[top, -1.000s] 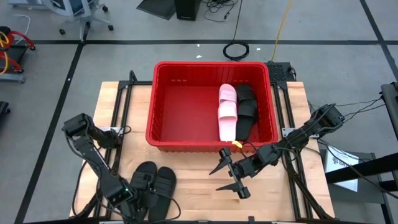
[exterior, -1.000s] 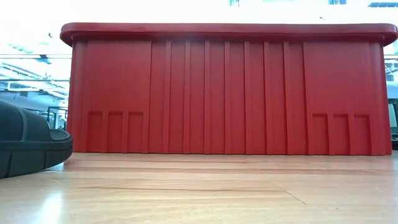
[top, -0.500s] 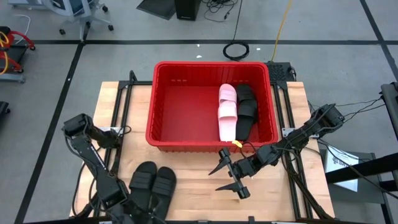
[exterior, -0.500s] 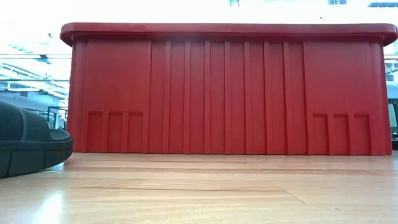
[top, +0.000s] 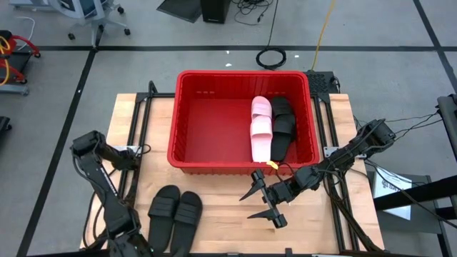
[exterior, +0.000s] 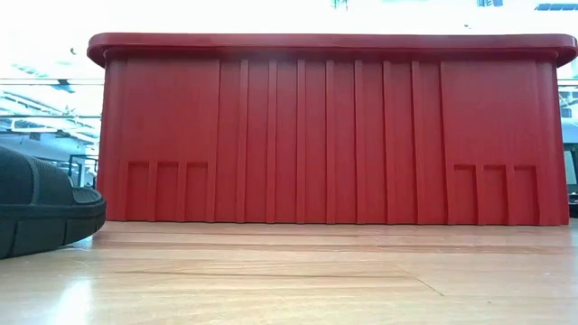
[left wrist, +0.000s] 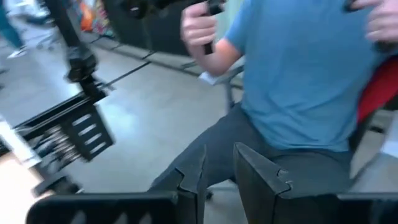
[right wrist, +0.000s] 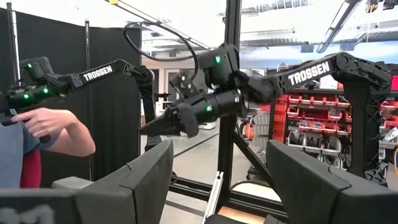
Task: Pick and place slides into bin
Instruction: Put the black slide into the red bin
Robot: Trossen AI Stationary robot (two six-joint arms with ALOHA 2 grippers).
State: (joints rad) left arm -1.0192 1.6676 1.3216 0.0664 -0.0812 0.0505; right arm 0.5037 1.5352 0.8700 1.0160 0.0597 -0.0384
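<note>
Black matte slides [top: 173,213], paired lengthwise on the wooden table [top: 221,214], lie just beside my left gripper [left wrist: 217,171], narrow and seemingly empty, nearer than my wide-open right gripper [top: 263,205].

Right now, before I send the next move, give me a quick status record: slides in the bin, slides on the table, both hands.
bin: red, at the far middle of the table
pink slides: one, inside the bin, towards its right side
black slides in bin: one, right of the pink one
black slides on table: two, side by side, front left
left hand: at the front edge near that pair, fingers slightly apart, empty
right hand: open, empty, in front of the bin
</note>
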